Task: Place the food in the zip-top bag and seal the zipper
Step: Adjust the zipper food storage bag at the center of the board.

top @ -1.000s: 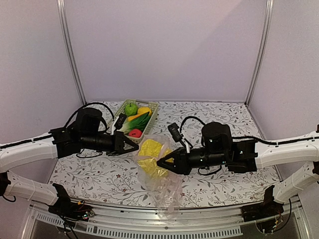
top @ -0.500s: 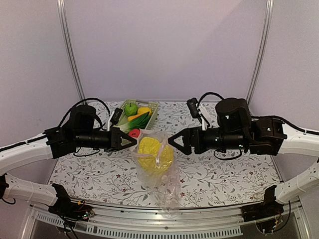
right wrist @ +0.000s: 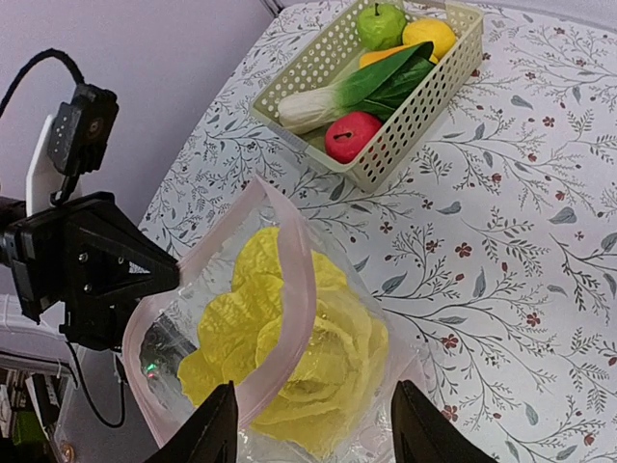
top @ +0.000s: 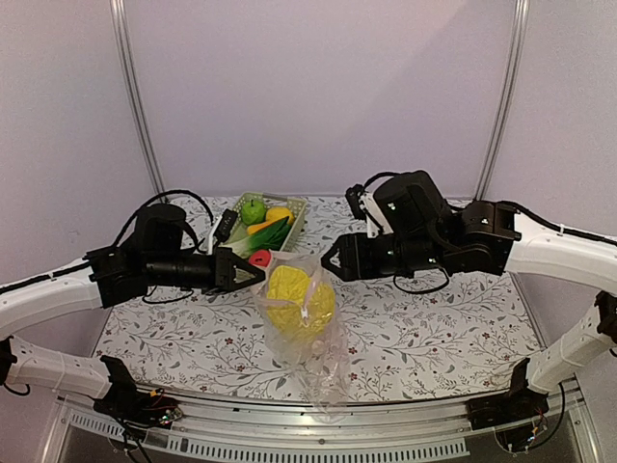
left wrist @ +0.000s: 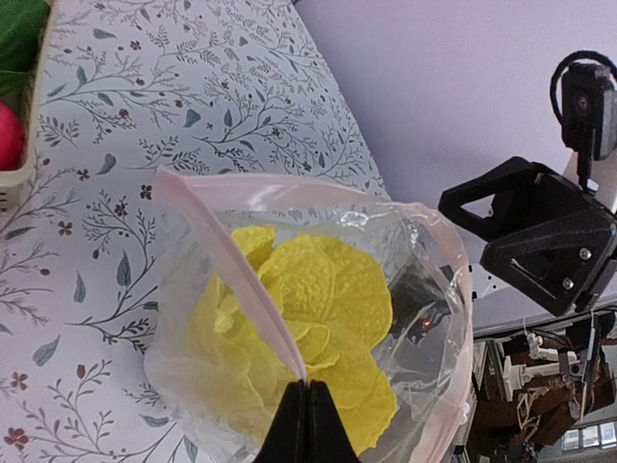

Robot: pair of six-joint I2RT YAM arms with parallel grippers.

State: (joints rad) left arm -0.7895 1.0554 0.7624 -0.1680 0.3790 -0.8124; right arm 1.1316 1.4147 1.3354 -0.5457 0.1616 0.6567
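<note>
The zip-top bag (top: 324, 362) hangs by its mouth over the table's middle, with the yellow cabbage (top: 299, 299) inside it. My left gripper (top: 258, 276) is shut on the pink zipper strip (left wrist: 231, 260) at the bag's left rim, its tips (left wrist: 308, 388) pinching the strip above the cabbage (left wrist: 333, 299). My right gripper (top: 328, 262) stands open just right of the mouth, holding nothing. In the right wrist view its fingers (right wrist: 218, 424) straddle the cabbage (right wrist: 289, 338) from above without touching it. The rest of the food lies in a basket.
A pale green lattice basket (top: 293, 228) at the back holds a green apple (top: 253, 209), a yellow fruit (top: 280, 213), a dark green vegetable (top: 272, 234) and a red fruit (top: 260, 258). Frame posts and purple walls close in the floral tablecloth.
The right gripper has let go of the bag, opened, and drawn up and back to the right. The left gripper has lifted the bag's mouth, so the bag now hangs with the cabbage inside.
</note>
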